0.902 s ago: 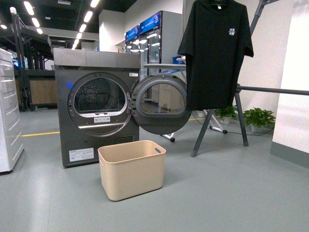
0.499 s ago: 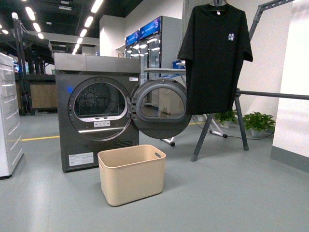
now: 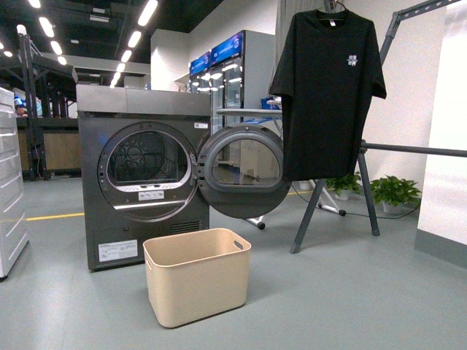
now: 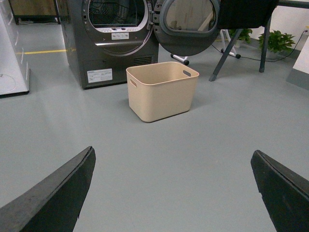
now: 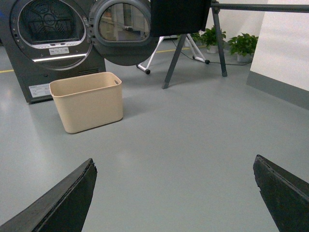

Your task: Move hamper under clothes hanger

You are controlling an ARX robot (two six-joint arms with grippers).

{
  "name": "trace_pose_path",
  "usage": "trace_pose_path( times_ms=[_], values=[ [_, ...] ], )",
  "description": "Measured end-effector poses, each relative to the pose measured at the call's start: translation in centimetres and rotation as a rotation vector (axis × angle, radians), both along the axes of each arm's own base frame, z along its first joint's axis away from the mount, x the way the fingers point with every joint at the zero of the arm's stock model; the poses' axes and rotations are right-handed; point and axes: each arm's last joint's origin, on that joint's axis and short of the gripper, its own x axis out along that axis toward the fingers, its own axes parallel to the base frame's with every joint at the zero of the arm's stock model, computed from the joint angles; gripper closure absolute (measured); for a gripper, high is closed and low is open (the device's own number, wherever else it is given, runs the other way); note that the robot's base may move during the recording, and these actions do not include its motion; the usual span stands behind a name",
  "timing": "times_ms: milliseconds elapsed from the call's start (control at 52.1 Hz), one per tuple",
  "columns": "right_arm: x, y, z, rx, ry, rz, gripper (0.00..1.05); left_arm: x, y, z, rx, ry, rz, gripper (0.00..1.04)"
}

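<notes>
Black end effectors (image 4: 172, 152) (image 5: 174, 159) spread wide, empty (hamper (image 4: 161, 92) well apart).

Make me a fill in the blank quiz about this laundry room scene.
The hamper in front of the dryer is ____ in colour.
The dryer's round door is ____.
The T-shirt hanging on the rack is ____.
The left end effector and right end effector are both ____.
Missing words: beige; open; black; open.

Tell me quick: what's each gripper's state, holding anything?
Left gripper: open, jaws spread wide, holding nothing.
Right gripper: open, jaws spread wide, holding nothing.
</notes>
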Motion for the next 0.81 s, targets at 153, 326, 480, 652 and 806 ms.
trace_pose_path(
  times_ms=[153, 326, 480, 652, 806],
  values=[
    [0.0, 0.0, 0.0, 0.0, 0.0, 0.0, 0.08, 0.0, 0.0, 0.0, 0.0, 0.0, 0.0, 0.07],
    [0.0, 0.0, 0.0, 0.0, 0.0, 0.0, 0.08, 0.01, 0.0, -0.01, 0.0, 0.001, 0.0, 0.07],
    [0.0, 0.0, 0.0, 0.0, 0.0, 0.0, 0.08, 0.0, 0.0, 0.0, 0.0, 0.0, 0.001, 0.07],
    [0.0, -0.01, 0.0, 0.0, 0.0, -0.003, 0.08, 0.01, 0.0, -0.01, 0.0, 0.001, -0.001, 0.07],
    [0.0, -0.01, 0.0, 0.0, 0.0, -0.003, 0.08, 0.0, 0.0, 0.0, 0.0, 0.0, -0.001, 0.07]
  ],
)
